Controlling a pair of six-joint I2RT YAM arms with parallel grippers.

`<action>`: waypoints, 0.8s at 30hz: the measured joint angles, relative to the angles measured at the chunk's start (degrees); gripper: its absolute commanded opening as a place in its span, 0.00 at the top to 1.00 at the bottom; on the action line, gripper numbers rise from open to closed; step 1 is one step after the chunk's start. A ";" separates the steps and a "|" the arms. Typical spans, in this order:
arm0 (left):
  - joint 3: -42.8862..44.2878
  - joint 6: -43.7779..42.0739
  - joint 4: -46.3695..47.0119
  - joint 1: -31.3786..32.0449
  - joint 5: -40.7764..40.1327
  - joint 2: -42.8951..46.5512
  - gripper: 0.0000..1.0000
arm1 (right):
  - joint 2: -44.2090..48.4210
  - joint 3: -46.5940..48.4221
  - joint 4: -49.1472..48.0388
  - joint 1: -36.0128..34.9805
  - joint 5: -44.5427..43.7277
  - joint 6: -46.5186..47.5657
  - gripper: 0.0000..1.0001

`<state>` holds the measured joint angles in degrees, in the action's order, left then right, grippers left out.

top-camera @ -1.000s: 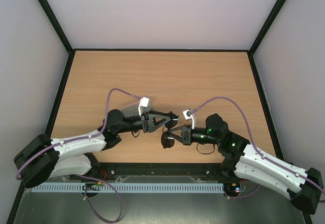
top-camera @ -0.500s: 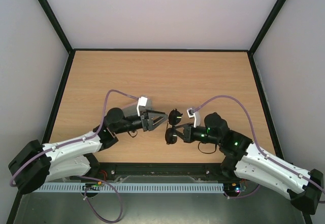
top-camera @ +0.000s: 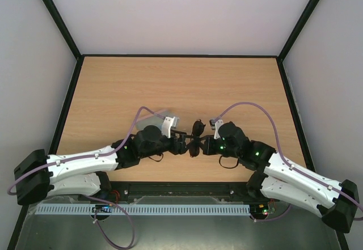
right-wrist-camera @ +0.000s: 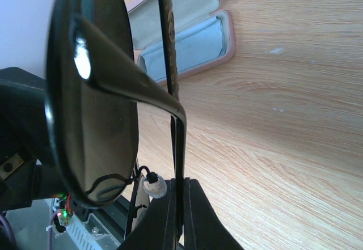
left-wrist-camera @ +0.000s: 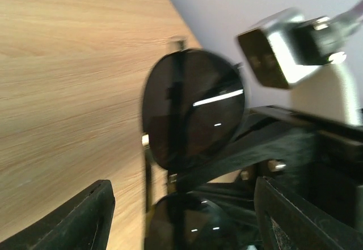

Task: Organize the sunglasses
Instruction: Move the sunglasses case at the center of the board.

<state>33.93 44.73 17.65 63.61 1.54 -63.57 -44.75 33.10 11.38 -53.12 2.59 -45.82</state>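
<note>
The black sunglasses point(top-camera: 197, 130) are held up off the table between the two arms, lenses upright. My right gripper point(top-camera: 201, 146) is shut on a thin wire part of the frame point(right-wrist-camera: 178, 165), with one dark lens point(right-wrist-camera: 96, 91) right in front of its camera. My left gripper point(top-camera: 182, 143) is open, its fingers spread wide on either side of the lower lens point(left-wrist-camera: 193, 221). The upper lens point(left-wrist-camera: 193, 108) shows just above. The pink case point(right-wrist-camera: 170, 12) lies open on the table with the light blue cloth point(right-wrist-camera: 187, 49) inside it.
In the top view the open case point(top-camera: 156, 117) is mostly hidden under the left wrist and its cable. The wooden table point(top-camera: 181, 80) has black rails on its sides. Both arms meet near the table's front edge.
My left arm has moved right, bringing its open fingers up around the sunglasses. My right gripper has shifted slightly left and up with the sunglasses held in it.
</note>
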 measured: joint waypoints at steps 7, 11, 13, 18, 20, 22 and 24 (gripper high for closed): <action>0.00 -0.04 -6.60 0.50 -8.13 1.03 0.30 | -0.17 0.63 1.97 0.02 -1.97 0.39 0.99; -0.04 1.64 -9.97 0.48 -11.87 4.57 0.32 | -0.39 1.75 3.10 0.02 -3.19 0.85 0.99; -0.37 3.10 -11.41 0.48 -12.92 6.10 0.33 | -0.76 2.29 3.43 0.02 -3.65 1.14 0.99; -7.91 8.72 -14.38 0.50 -14.19 12.52 0.43 | -3.10 4.39 4.74 0.02 -5.55 2.62 0.99; -13.64 12.17 -15.06 0.48 -14.67 16.26 0.49 | -4.00 5.44 5.25 0.02 -6.58 3.45 0.99; -18.80 15.74 -15.76 0.48 -15.30 19.17 0.56 | -4.81 6.43 5.51 0.02 -7.45 4.22 0.99; -23.23 19.08 -16.26 0.48 -16.65 21.07 0.61 | -5.90 7.67 5.86 0.02 -8.55 5.07 0.99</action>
<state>10.70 63.81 1.39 64.10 -15.11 -42.50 -50.65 40.77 17.23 -53.10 -5.96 -40.75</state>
